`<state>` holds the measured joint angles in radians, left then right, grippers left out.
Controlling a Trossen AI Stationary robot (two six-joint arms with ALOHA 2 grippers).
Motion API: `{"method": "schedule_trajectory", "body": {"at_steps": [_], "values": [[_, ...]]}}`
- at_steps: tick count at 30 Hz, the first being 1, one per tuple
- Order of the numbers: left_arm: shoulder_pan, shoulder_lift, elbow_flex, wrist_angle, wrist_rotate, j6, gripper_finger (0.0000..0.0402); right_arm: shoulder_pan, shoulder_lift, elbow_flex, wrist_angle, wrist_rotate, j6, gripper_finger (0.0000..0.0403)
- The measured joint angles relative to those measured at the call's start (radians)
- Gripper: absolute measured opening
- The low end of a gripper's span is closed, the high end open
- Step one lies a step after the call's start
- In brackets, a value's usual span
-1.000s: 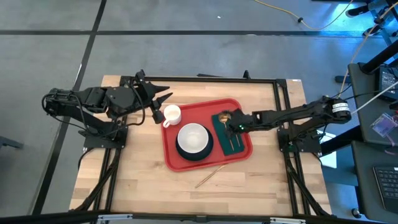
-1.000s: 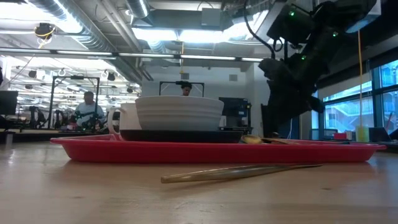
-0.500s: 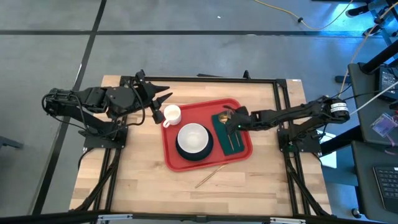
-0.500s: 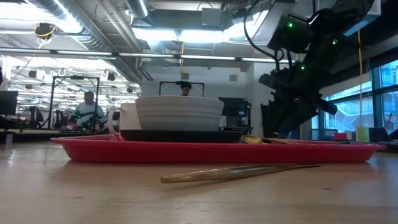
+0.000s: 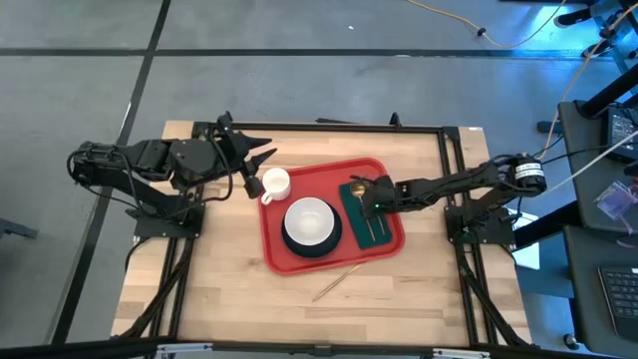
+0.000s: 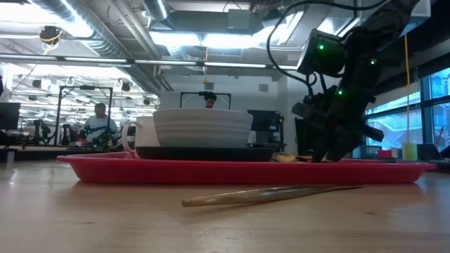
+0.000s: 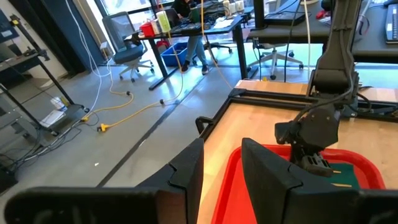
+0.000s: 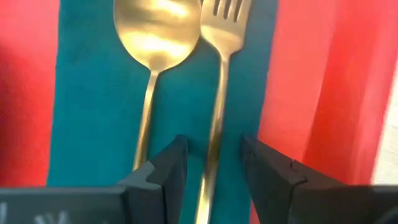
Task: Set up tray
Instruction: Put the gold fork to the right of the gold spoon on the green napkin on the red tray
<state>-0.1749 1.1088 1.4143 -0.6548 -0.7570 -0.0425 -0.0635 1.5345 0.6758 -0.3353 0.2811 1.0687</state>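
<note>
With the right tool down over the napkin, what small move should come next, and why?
Probably close the right tool on the fork handle, to grip and adjust it. Its jaws stand open astride the fork handle, and the fork already lies beside the spoon on the napkin. A gold utensil remains on the table outside the tray.

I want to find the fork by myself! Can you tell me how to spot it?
Find the big red tray, then the dark green napkin on its right side. Two gold utensils lie there side by side; the fork has prongs, while the spoon beside it has a round bowl.
</note>
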Motion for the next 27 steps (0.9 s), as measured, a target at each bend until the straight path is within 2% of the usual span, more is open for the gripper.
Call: {"method": "schedule_trajectory", "body": {"at_steps": [15, 27], "values": [[0.0, 0.0, 0.0, 0.0, -0.001, 0.004, 0.0102, 0.0, 0.021, 0.002, 0.031, -0.047, -0.002, 0.0045], [0.0, 0.0, 0.0, 0.0, -0.004, 0.015, 0.0102, 0.0, 0.02, 0.001, 0.03, -0.043, -0.011, 0.0033]]}}
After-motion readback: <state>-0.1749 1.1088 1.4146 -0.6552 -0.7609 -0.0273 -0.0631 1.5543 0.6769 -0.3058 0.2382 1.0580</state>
